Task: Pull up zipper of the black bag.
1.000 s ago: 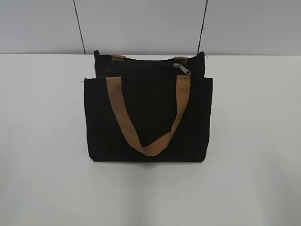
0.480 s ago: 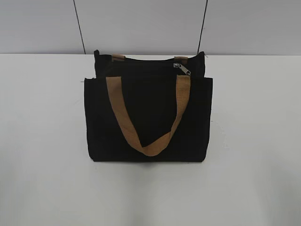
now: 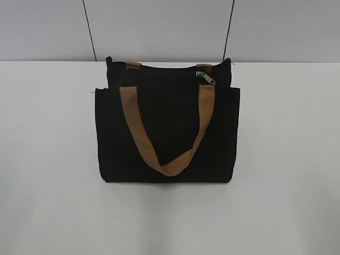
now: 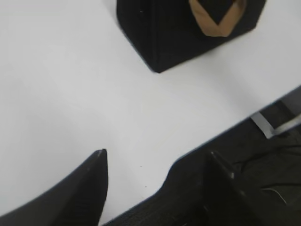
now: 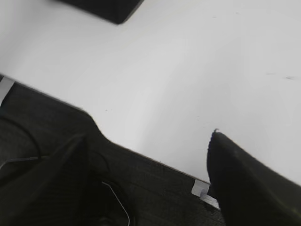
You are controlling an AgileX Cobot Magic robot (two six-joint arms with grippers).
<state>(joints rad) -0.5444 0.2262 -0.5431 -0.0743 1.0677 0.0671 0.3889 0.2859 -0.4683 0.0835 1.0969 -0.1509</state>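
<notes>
The black bag (image 3: 167, 127) stands upright on the white table, its front pocket panel and a tan strap handle (image 3: 170, 164) facing me. The zipper runs along its top edge, with the silver pull tab (image 3: 206, 77) near the right end. The bag's lower corner also shows in the left wrist view (image 4: 160, 42) and the right wrist view (image 5: 108, 9). My left gripper (image 4: 157, 162) is open and empty over the table's near edge, well away from the bag. My right gripper (image 5: 146, 141) is open and empty, also at the near edge. Neither gripper shows in the exterior view.
The white table (image 3: 287, 159) spreads around the bag on all sides. Its front edge and dark floor with cables show in the left wrist view (image 4: 263, 155) and the right wrist view (image 5: 47, 122). A grey panelled wall (image 3: 159, 29) stands behind.
</notes>
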